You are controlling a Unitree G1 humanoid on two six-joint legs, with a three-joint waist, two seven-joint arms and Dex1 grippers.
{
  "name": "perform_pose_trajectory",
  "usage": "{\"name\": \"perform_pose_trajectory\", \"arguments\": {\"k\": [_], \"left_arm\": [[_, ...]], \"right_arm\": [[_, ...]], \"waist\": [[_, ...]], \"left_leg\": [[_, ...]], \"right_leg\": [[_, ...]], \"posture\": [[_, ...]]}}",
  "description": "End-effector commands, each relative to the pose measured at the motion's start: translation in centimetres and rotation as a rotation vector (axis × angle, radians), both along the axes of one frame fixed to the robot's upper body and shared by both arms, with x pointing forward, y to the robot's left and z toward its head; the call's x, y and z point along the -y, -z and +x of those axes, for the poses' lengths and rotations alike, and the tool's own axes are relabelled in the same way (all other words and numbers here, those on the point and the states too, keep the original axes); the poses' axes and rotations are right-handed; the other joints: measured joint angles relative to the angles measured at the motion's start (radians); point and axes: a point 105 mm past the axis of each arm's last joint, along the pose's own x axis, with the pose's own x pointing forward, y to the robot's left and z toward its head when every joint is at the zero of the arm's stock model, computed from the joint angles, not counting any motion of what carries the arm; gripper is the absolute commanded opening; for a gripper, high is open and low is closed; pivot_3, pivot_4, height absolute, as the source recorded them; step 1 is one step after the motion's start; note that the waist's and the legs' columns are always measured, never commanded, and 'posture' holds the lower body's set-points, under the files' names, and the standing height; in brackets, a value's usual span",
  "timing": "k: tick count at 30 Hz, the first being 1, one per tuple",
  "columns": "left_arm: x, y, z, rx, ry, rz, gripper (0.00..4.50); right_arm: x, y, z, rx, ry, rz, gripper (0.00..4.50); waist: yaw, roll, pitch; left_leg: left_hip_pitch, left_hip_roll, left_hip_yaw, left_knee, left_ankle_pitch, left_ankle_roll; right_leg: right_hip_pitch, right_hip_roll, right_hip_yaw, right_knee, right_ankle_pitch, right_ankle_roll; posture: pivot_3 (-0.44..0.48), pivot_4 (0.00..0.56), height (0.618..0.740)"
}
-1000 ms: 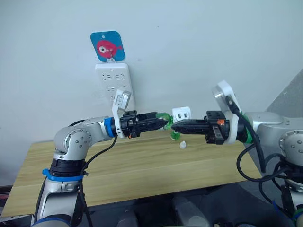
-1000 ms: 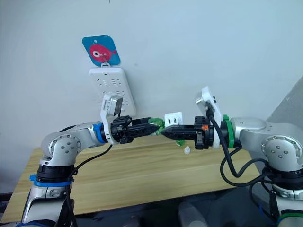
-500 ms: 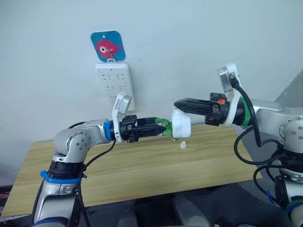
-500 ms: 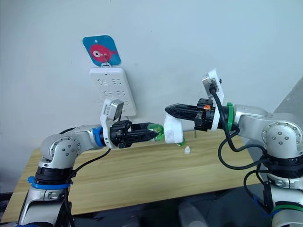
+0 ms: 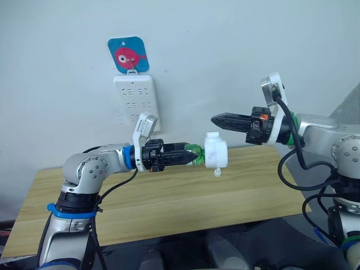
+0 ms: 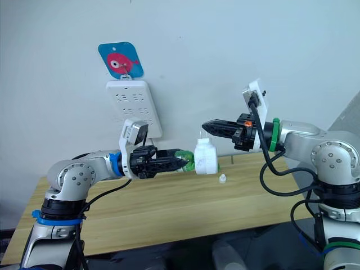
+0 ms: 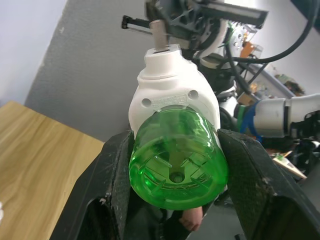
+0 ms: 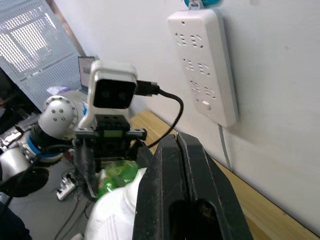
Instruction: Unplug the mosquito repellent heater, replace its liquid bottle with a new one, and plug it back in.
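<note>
Two arms meet over a wooden table (image 5: pixel 169 197) set against a pale wall. On that wall, to the left, we see a blue square hook plate with a pink fish (image 5: pixel 128 54), and hanging just below it a long white power strip (image 5: pixel 136 101).

Our left gripper (image 5: pixel 194 154) reaches toward the middle, held level above the tabletop. Its two black fingers (image 7: pixel 115 170) are clamped on the green liquid bottle (image 7: pixel 178 165), one on each side of the bottle's round body, with the bottle's base turned toward the wrist camera. The bottle is seated in the mosquito repellent heater (image 5: pixel 216 152), a small white rounded unit that hangs in the air off the bottle's far end, clear of the table and well apart from the power strip. In the right eye view its two metal prongs stand up from its top.

Just below the heater, a small white cap (image 5: pixel 217 172) lies on the table.

Further right, our right gripper (image 5: pixel 214 119) points toward the middle, a little above the heater and not touching it. Its fingers (image 8: pixel 180 185) are pressed together with nothing between them.
</note>
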Motion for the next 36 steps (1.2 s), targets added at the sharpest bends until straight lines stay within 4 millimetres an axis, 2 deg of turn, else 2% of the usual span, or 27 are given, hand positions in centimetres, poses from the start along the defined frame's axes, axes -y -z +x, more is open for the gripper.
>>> {"name": "perform_pose_trajectory", "arguments": {"k": [1,6,9,14,18,23,26,29,36], "left_arm": [[0.0,-1.4,-0.7,0.051,0.036,-0.028,2.32],[-0.1,-1.3,-0.7,0.044,0.037,-0.028,2.32],[-0.1,-1.3,-0.7,0.042,0.038,-0.029,2.32],[0.0,-1.5,-0.9,0.039,0.053,-0.035,2.32],[0.0,-1.8,-1.3,0.029,0.078,-0.043,2.32],[-0.1,-2.3,-1.5,0.015,0.095,-0.055,2.32],[-0.2,-2.9,-1.4,-0.005,0.094,-0.084,2.32],[-0.3,-2.9,-1.4,-0.019,0.097,-0.087,2.32],[-0.3,-2.8,-0.7,-0.013,0.05,-0.087,2.32]], "right_arm": [[0.0,-0.4,-0.5,0.058,-0.02,-0.022,0.0],[0.4,-1.8,-0.7,0.067,-0.034,0.049,0.0],[0.5,-1.8,-1.0,0.053,-0.051,0.052,0.0],[0.4,-0.7,-0.8,0.036,-0.032,0.008,0.0],[0.9,0.0,0.6,0.04,0.053,0.002,0.0],[1.6,2.5,1.2,-0.003,0.096,-0.079,0.0],[1.5,4.7,0.3,-0.039,0.06,-0.156,0.0],[0.9,5.6,-0.7,-0.068,0.01,-0.169,0.0],[-0.8,5.5,-4.3,-0.138,-0.171,-0.115,0.0]], "waist": [[0.0,0.0,0.0],[0.0,0.0,0.0],[0.0,0.0,0.0],[0.0,0.0,0.0],[0.0,0.0,0.0],[0.0,0.0,0.0],[0.001,0.0,0.0],[0.0,0.0,0.0],[-0.003,0.0,0.0]], "left_leg": [[0.0,0.0,0.0,0.0,0.0,0.0],[0.0,0.0,0.0,0.0,0.0,0.0],[0.0,0.0,0.0,0.0,0.0,0.0],[0.0,0.0,0.0,0.0,0.0,0.0],[0.0,0.0,0.0,0.0,0.0,0.0],[0.0,0.0,0.0,0.0,0.0,0.0],[0.0,0.0,0.0,0.0,0.0,0.0],[0.0,0.0,0.0,0.0,0.0,0.0],[0.0,0.0,0.0,0.0,0.0,0.0]], "right_leg": [[0.0,0.0,0.0,0.0,0.0,0.0],[0.0,0.0,0.0,0.0,0.0,0.0],[0.0,0.0,0.0,0.0,0.0,0.0],[0.0,0.0,0.0,0.0,0.0,0.0],[0.0,0.0,0.0,0.0,0.0,0.0],[0.0,0.0,0.0,0.0,0.0,0.0],[0.0,0.0,0.0,0.0,0.0,0.0],[0.0,0.0,0.0,0.0,0.0,0.001],[0.0,0.0,0.0,0.0,0.0,0.001]], "posture": [[-0.237,0.069,0.729],[-0.237,0.069,0.729],[-0.237,0.069,0.729],[-0.242,0.07,0.729],[-0.242,0.07,0.729],[-0.242,0.07,0.729],[-0.24,0.069,0.729],[-0.241,0.067,0.729],[-0.24,0.065,0.729]]}}
